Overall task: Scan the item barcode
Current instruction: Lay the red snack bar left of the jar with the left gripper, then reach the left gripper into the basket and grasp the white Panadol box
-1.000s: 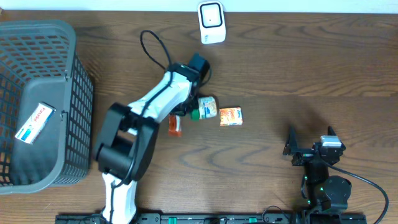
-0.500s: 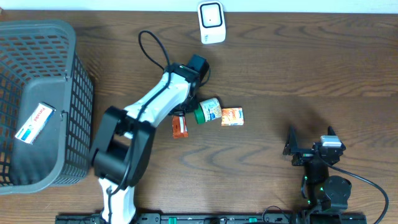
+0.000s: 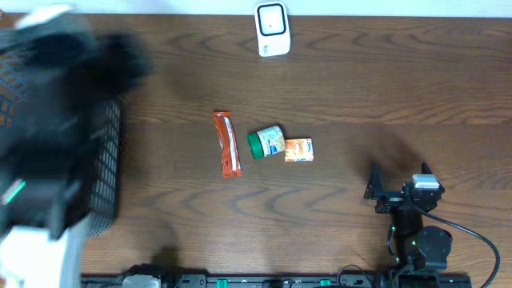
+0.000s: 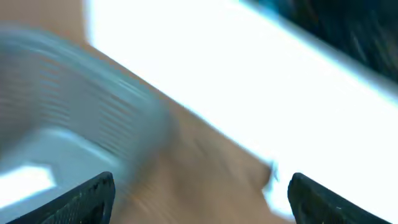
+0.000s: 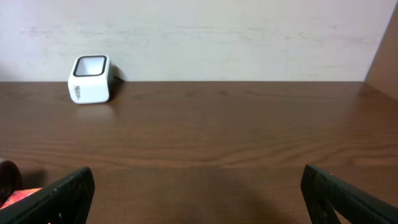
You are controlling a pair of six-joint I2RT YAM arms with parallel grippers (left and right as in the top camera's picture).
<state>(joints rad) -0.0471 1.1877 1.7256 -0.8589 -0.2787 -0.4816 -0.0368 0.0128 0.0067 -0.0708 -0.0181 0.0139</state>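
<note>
Three items are lying mid-way across the brown wooden table (image 3: 360,88): one long orange-red packet (image 3: 228,144), one green-capped white jar (image 3: 266,142) and, just beside it, one small orange carton (image 3: 298,150). One white box-shaped scanner (image 3: 272,29) is standing at the far edge. One grey mesh basket (image 3: 110,172) is sitting at the left edge, its contents blurred. The left gripper (image 4: 199,199) and the right gripper (image 3: 398,182) are both gaping empty.

Bare brown wooden table (image 3: 360,80) is left open between the white box-shaped scanner (image 3: 272,29) at the far edge and the middle row: a long orange sachet (image 3: 226,144), a green-lidded jar (image 3: 266,142) and a small orange carton (image 3: 298,150), set close together. The left side is blocked by a grey mesh basket (image 3: 110,160) and the blurred left arm (image 3: 48,120) above it. The near right is occupied by the right gripper (image 3: 398,186).
</note>
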